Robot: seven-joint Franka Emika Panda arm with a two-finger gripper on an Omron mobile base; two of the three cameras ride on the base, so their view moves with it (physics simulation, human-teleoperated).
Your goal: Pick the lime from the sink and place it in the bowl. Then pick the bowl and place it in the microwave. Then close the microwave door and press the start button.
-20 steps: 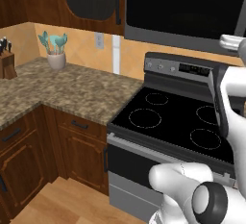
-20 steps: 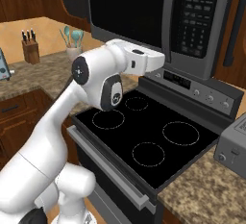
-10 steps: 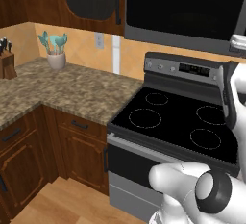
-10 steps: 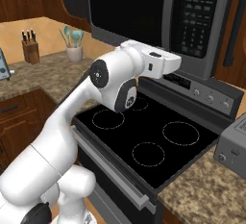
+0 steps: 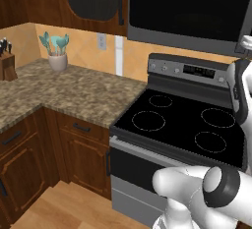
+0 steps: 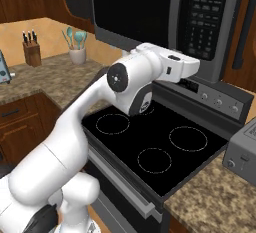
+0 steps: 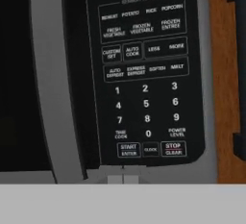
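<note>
Keypad (image 7: 144,74) apparently unobstructed; door handle (image 7: 50,83) alongside.

Arm (image 6: 90,112) was glossy white, with rounded, bulbous links. Dark grey rings marked the joints; a round cap with small dots sat on one joint (image 6: 117,77).

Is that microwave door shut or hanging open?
Shut. The microwave door lies flush with the keypad panel beside it, and no cavity shows behind it.

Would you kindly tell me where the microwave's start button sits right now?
In the hand view, the small START/ENTER button sits at the black keypad's bottom left, beside the CLOCK key, under the 7.
</note>
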